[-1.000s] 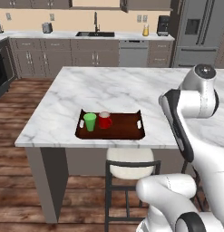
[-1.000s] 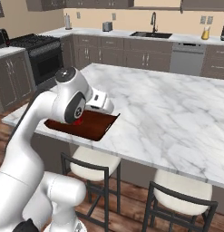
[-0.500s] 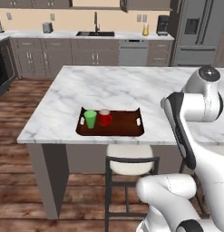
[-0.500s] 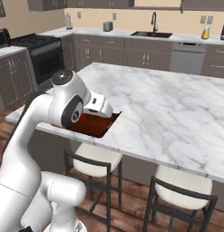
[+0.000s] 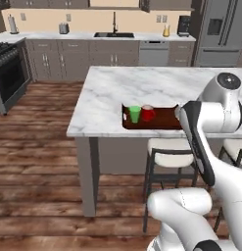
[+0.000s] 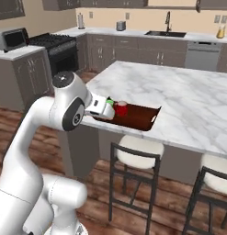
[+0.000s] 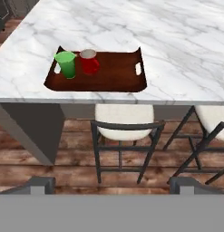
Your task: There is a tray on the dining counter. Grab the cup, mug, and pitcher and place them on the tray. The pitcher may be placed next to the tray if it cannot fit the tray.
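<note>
Hand view: one tray [image 7: 109,74] on the dining counter [image 7: 177,54], bearing one cup [image 7: 66,64] and one mug [image 7: 89,61] (nine o'clock end); gripper [image 7: 111,183] fingers spread, empty. Left base view adds one probable pitcher [image 5: 166,31], twelve o'clock.

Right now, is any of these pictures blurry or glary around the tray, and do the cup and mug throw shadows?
Hand view: sharp, evenly lit, no glare on the tray; the green cup and red mug cast only faint shadows. Left base view: slightly soft, colours clear. Right base view: the robot's arm covers most of the cup, and the tray's near side looks dark.
</note>
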